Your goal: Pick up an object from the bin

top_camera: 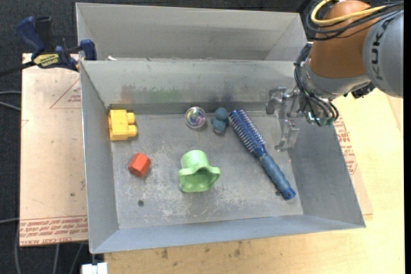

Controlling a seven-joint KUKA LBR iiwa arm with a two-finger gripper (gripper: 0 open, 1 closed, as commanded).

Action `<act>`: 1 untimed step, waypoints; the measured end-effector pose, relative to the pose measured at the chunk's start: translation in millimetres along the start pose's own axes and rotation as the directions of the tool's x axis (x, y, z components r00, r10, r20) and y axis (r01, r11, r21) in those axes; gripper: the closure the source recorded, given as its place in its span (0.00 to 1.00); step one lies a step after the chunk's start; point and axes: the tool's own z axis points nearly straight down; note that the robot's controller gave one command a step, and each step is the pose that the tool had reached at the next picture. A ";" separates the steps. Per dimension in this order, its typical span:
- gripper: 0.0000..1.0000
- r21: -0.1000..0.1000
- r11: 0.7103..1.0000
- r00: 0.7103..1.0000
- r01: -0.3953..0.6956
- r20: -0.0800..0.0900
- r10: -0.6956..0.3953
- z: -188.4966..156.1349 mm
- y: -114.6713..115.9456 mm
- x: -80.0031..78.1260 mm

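Observation:
My gripper hangs at the right side of the bin, above the floor near the right wall. Its two metal fingers stand apart, open, and nothing is between them. Just left of it and below lies a blue hairbrush, set diagonally with its bristle head at the upper left and its handle running toward the lower right. A small blue-grey lump lies left of the brush head. Beside that sits a shiny round ball.
A green cup-shaped toy lies in the middle of the bin floor. A red block and a yellow toy brick sit at the left. The arm with its orange cover comes in over the right rim.

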 end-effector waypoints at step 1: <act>0.00 -0.002 0.998 0.998 -0.058 0.001 0.058 88.7 20.2 8.8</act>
